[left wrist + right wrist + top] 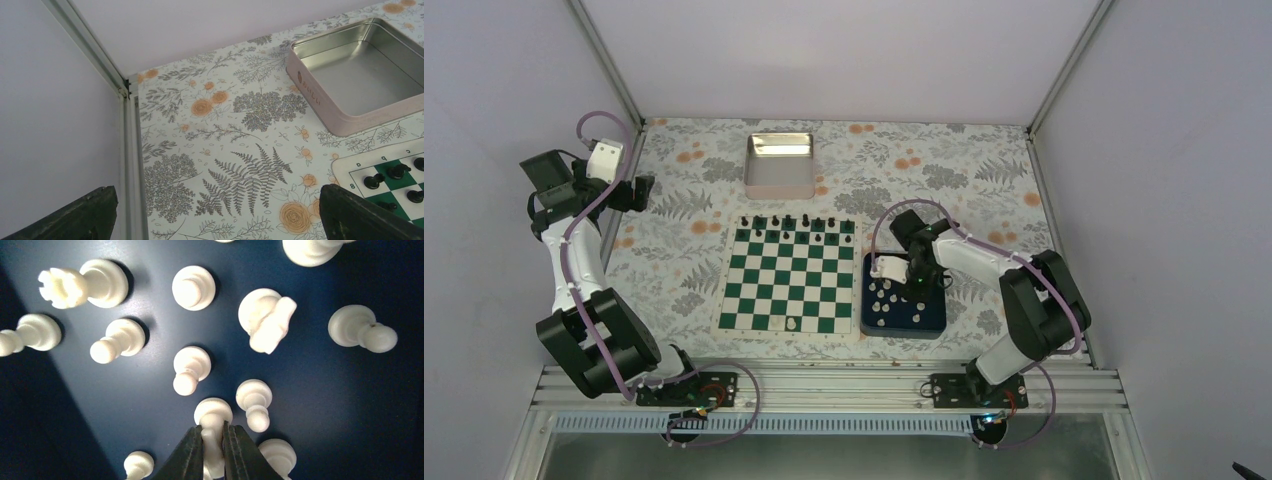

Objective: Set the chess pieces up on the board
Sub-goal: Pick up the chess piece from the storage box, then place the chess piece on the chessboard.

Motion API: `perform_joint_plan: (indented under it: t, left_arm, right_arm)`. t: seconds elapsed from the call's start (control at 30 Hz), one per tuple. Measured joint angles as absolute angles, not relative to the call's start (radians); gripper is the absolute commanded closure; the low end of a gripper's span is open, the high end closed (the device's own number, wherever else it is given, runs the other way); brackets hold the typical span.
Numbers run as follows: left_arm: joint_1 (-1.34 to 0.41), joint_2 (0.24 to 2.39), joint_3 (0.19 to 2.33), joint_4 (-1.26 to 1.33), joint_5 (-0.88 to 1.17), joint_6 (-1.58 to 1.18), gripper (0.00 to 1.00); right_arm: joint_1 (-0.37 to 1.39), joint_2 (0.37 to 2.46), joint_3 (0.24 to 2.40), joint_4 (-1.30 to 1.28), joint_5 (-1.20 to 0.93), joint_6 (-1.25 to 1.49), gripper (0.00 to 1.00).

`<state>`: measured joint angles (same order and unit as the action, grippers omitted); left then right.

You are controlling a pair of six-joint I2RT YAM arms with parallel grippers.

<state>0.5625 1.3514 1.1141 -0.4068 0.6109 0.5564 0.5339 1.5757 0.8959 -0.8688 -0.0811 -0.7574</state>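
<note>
Right wrist: pinched chess piece [213,414] half-hidden.

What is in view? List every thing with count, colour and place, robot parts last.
board: one, dark green and white, table centre.
black chess pieces: two rows, black, board's far edge.
white chess pieces: over a dozen, cream; two on board, rest on tray.
tray: one, dark blue, right of board.
tin: one, shiny metal, beyond board.
table: one, floral.
left gripper: one, dark, open, far left.
right gripper: one, dark, shut on white piece in tray.
</note>
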Motion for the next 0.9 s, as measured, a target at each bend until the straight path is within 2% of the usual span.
perform_joint_plan:
  t: [0.3, 0.53, 0.73, 0.9]
  left_arm:
    - [0.562, 1.351, 1.114, -0.407, 0.611, 0.558, 0.00]
    - [0.562, 1.351, 1.114, -0.407, 0.611, 0.558, 0.00]
    - [0.562, 1.351, 1.114, -0.414, 0.612, 0.558, 0.00]
    - [0.562, 1.351, 1.114, -0.418, 0.612, 0.558, 0.00]
  right_arm:
    - [0.534, 1.554, 0.934, -0.937, -0.091, -0.755, 0.95]
    - [0.566, 1.534, 1.166, -1.050, -0.079, -0.750, 0.94]
    - [0.747, 1.588, 1.395, -1.108, -0.047, -0.733, 0.94]
    - [0.905, 1.716, 1.472, -1.115, -0.047, -0.730, 0.94]
